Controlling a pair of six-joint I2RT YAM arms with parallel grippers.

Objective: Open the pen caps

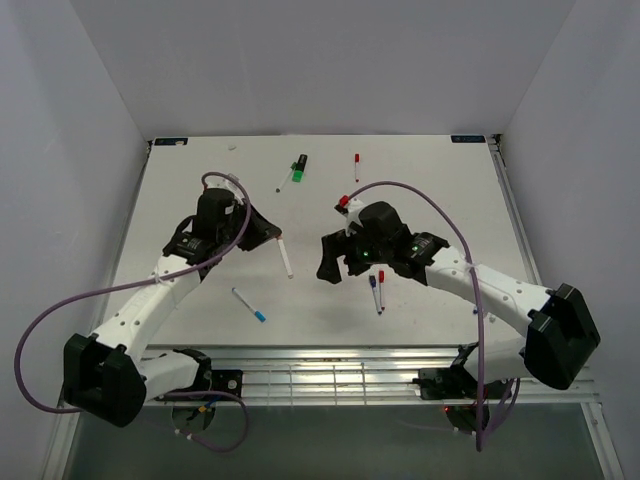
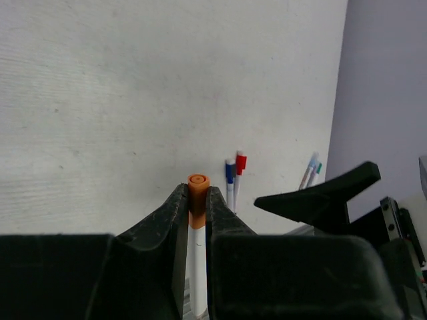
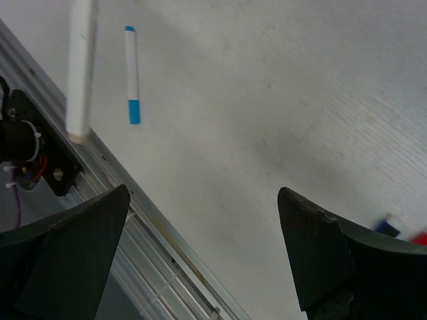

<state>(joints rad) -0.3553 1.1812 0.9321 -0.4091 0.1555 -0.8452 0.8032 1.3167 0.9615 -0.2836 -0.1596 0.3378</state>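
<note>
Firmly, the left gripper (image 2: 197,195) is clenched on a white pen's orange cap (image 2: 198,184). To its right, the right gripper (image 3: 203,195) is spread wide and grasps nothing.

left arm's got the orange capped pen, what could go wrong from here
1. The left gripper pinches the thin white pen by its short orange plastic cap, so the white barrel is left to grab; a pull may slip.
2. The open right gripper sits off to the pen's side, not around it; closing now would likely miss.
</note>
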